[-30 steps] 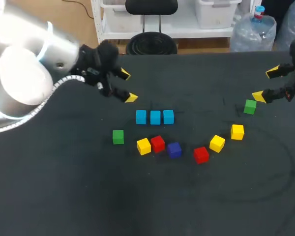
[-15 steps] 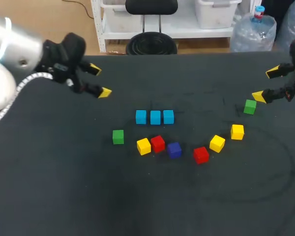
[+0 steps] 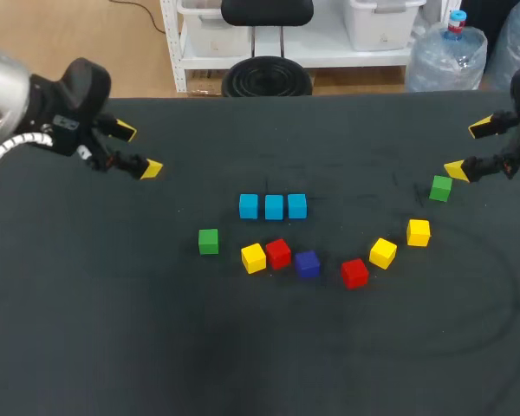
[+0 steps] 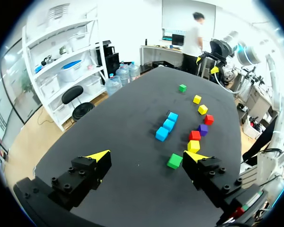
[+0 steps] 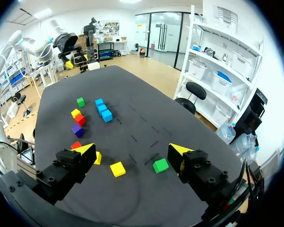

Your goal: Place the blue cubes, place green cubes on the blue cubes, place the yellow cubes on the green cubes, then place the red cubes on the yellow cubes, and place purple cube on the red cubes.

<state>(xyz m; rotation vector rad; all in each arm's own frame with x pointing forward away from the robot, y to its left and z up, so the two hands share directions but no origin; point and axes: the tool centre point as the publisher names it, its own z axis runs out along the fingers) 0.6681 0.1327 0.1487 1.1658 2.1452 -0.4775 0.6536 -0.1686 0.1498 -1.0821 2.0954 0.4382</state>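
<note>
Pulling my left fingers (image 3: 144,165), released, back to 10 o'clock of blue row (image 3: 273,206); right fingers (image 3: 458,169) released by green cube (image 3: 441,188) at 3 o'clock. Row looks set; stacking green next.

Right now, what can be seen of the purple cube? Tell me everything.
The purple cube is a small, plain, matte block of dark violet-blue, the only one of its colour. It sits flat on the black table, nearer the robot than the row of three blue cubes. A red cube lies close beside it; whether they touch cannot be told. Nothing holds it.
</note>
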